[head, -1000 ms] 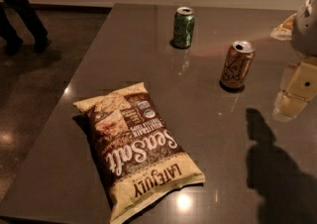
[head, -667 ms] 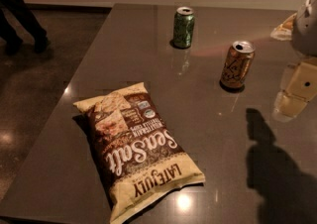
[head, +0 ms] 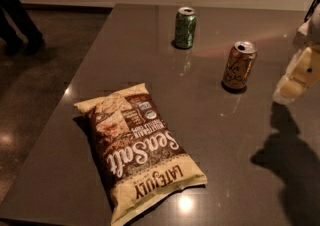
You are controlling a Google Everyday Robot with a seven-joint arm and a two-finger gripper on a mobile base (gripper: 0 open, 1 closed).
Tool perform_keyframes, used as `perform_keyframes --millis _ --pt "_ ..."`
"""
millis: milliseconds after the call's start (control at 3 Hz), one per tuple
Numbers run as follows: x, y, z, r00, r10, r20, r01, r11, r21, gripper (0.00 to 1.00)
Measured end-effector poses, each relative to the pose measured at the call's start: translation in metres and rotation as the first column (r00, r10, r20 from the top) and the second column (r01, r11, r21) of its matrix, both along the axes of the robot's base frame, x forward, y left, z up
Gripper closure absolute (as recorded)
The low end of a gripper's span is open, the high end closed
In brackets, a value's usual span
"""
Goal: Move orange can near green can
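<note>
a: orange can (head: 239, 66) stands upright right of centre on the desk (head: 125, 60), silver top up. green can (head: 185, 28) is upright in the upper middle, up and left of it. the two stand apart, with bare desk between them.

b: hand?

a: hand (head: 299, 76) is at the right edge of the frame, near the orange can on its right, not touching it. its shadow falls lower right. apart or together: cannot tell from this view.

b: why there?

a: judgement: staged beside the can for an approach from above, since the hand is held high and points mostly down. grasp not yet made.

b: obstacles?

a: chip bag (head: 137, 147) lies flat, lower left of centre, well off the line between the cans. risk: a nudge could tip the can, or slide it on the glossy desk.
</note>
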State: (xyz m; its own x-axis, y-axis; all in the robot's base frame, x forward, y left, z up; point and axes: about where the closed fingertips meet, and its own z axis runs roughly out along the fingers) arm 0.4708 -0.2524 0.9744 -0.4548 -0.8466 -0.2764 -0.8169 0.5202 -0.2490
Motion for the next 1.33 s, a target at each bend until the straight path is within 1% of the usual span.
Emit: perform_keyframes --millis 333,667,1000,1333 --pt "0.032 -0.020 -0.006 0.9897 -0.123 0.073 0.115 0.988 0.104 0.00" --pt "0.071 -0.016 -0.010 0.9743 -0.185 0.128 0.158 0.967 0.200 0.00" --pt "0.101 0.002 -0.020 0.9730 -0.188 0.134 0.149 0.954 0.261 0.00" --pt "0.124 0.022 -0.035 0.9785 -0.173 0.112 0.132 0.944 0.301 0.00"
